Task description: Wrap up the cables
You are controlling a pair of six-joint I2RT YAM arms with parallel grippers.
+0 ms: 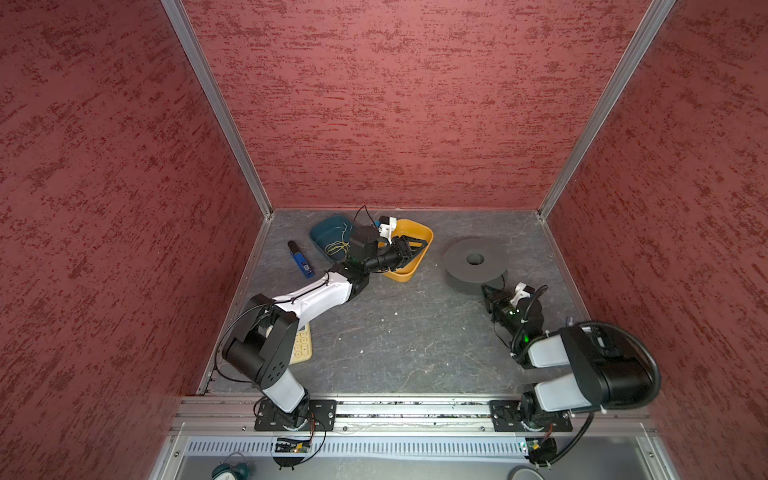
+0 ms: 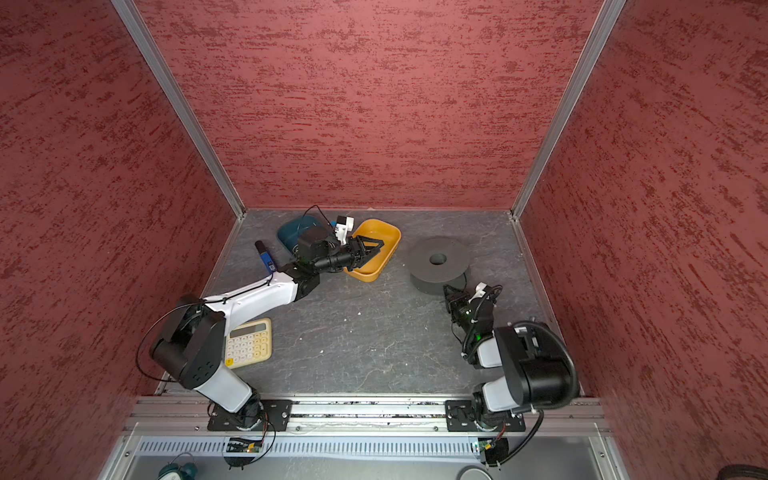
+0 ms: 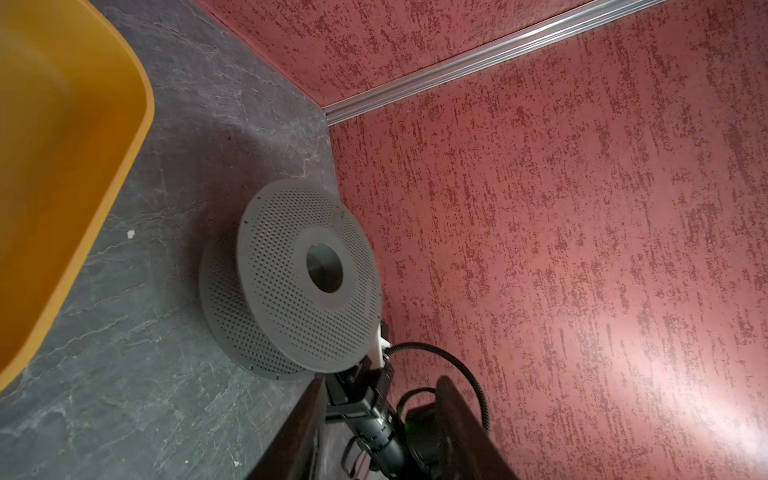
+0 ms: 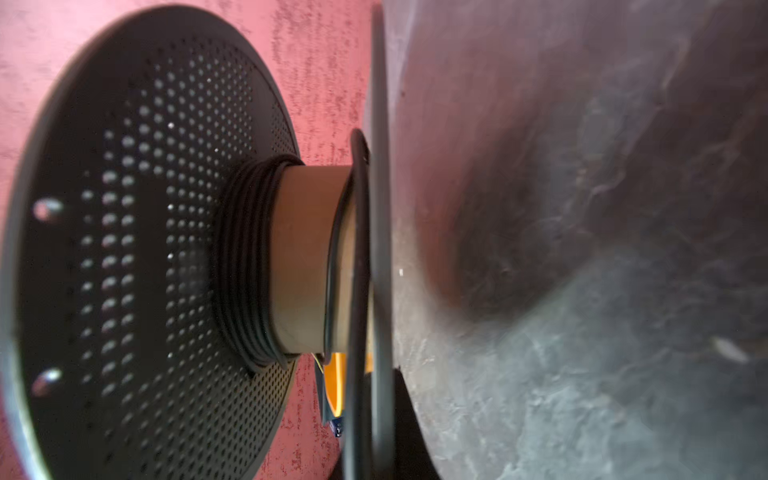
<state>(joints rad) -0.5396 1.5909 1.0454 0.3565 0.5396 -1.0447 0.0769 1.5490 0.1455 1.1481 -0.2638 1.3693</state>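
Between red textured walls (image 1: 374,104), on the dark stone-patterned tabletop (image 1: 395,332), the thin black cord (image 4: 249,266) coils round the grey perforated spool (image 1: 457,257). Left gripper (image 1: 417,248) gapes over the orange tray (image 1: 409,274); right gripper (image 1: 487,290) sits closed by the spool.

Matt perforated plastic spool (image 3: 270,249) — cardboard-like core (image 4: 303,249), smooth black cable (image 4: 249,262).

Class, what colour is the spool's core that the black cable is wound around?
Tan, like cardboard; the right wrist view shows the core best.
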